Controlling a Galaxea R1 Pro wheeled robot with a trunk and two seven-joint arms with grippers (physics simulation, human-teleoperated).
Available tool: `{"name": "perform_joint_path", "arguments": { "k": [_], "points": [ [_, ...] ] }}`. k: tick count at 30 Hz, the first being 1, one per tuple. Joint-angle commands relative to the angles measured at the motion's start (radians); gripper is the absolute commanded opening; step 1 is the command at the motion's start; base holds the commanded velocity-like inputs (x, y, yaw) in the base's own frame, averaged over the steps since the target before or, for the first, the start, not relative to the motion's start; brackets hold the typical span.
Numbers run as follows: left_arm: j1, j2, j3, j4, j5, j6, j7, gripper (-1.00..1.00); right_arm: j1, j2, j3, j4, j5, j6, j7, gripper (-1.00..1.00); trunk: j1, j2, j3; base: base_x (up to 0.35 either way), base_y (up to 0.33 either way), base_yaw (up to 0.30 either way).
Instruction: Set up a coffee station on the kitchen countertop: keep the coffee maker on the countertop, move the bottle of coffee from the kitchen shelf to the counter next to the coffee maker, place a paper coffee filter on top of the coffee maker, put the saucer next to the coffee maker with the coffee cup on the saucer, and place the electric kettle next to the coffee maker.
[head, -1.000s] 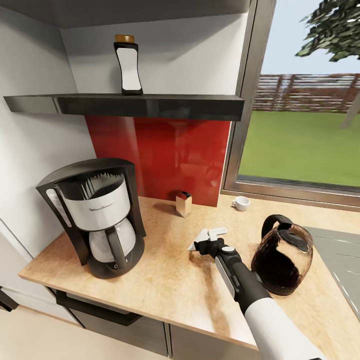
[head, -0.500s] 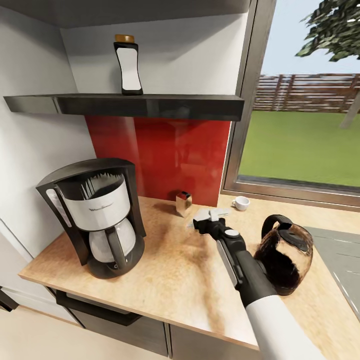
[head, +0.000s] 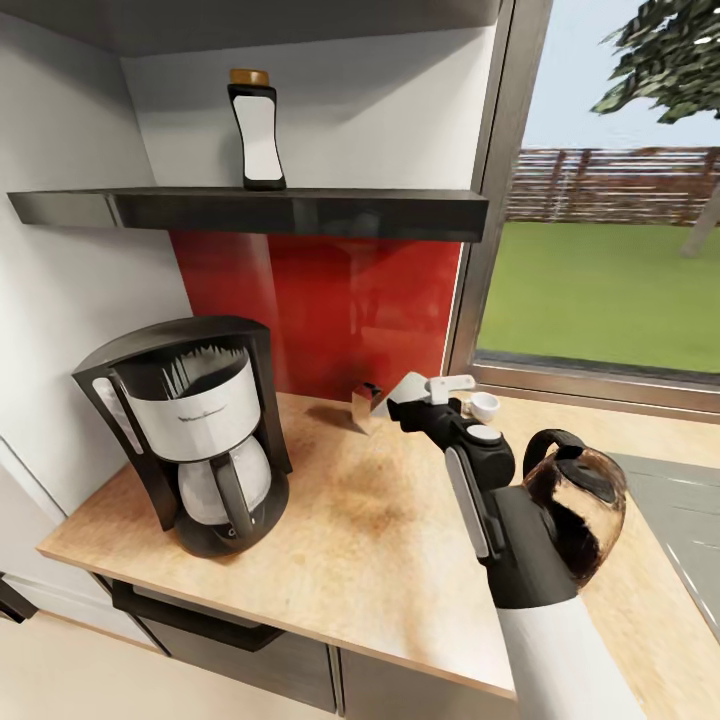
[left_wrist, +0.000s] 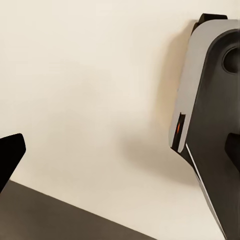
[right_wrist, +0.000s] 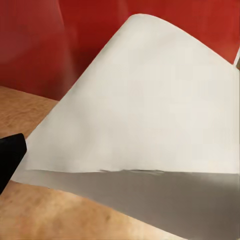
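White paper coffee filter (head: 408, 389) | clamped in right claw (head: 428, 392), above tabletop (head: 350, 520) | step: filter placement | next: carry left onto coffee maker (head: 190, 430) | left claw: state unclear

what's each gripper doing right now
Left gripper: cannot be told.
Right gripper: closed on the paper coffee filter, lifted off the countertop.

Robot's own base at frame edge against a pale floor (left_wrist: 90, 90); small red switch (left_wrist: 178, 129) on its side. Black gripper fingertip (left_wrist: 10, 155) visible. Dark surface (left_wrist: 60, 215) below.
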Motion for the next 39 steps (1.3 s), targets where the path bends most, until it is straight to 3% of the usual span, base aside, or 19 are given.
{"name": "perform_joint_path", "arguments": {
  "k": [1,9,12,18,24,27,29,33,35,39],
  "points": [
    [0.000,0.000,-0.001,-0.001,0.007,0.002,0.001,1.00,-0.001,0.000,0.000,-0.002,0.003,0.006,-0.001,-1.00,0.000,-0.002,-0.002,-0.046,0.000,0.000],
    [-0.003,0.004,-0.034,-0.003,0.008,0.002,0.001,1.00,-0.007,0.000,0.013,-0.004,0.006,0.042,-0.006,-1.00,0.000,-0.002,-0.002,-0.241,0.035,0.000],
    [-0.004,0.004,-0.035,-0.003,0.008,-0.001,0.001,1.00,-0.042,0.000,0.015,-0.004,0.007,0.103,-0.008,-1.00,0.000,-0.002,-0.002,-0.329,0.111,0.000],
    [-0.004,0.005,-0.034,-0.003,0.008,0.000,0.001,1.00,-0.095,0.000,0.016,-0.004,0.008,0.129,-0.019,-1.00,0.000,-0.002,-0.002,-0.265,0.223,0.000],
    [-0.005,0.005,-0.034,-0.004,0.008,0.005,0.001,1.00,-0.195,0.000,0.027,-0.001,0.009,0.146,-0.153,-1.00,0.000,-0.002,-0.002,-0.048,0.237,0.000],
    [-0.005,0.005,-0.034,-0.004,0.008,0.007,0.001,1.00,-0.247,0.000,0.064,0.000,0.011,0.179,-0.210,-1.00,0.000,-0.002,-0.002,-0.007,0.053,0.000],
    [-0.005,0.004,-0.034,-0.004,0.008,0.007,0.001,1.00,-0.286,0.000,0.124,0.000,0.012,0.200,-0.293,-1.00,0.000,-0.002,-0.002,-0.002,0.015,0.000],
    [-0.005,0.005,-0.034,-0.003,0.009,0.009,0.002,1.00,-0.298,0.000,0.198,-0.003,0.013,0.207,-0.372,-1.00,0.000,-0.002,-0.002,-0.001,0.004,0.000],
    [-0.005,0.006,-0.034,-0.003,0.009,0.009,0.002,1.00,-0.301,0.000,0.256,-0.003,0.014,0.209,-0.393,-1.00,0.000,-0.002,-0.002,0.000,0.001,0.000],
    [-0.005,0.007,-0.034,-0.003,0.009,0.009,0.002,1.00,-0.302,0.000,0.290,-0.003,0.024,0.211,-0.403,-1.00,0.000,-0.002,-0.002,0.000,0.000,0.000]
  ]
}}
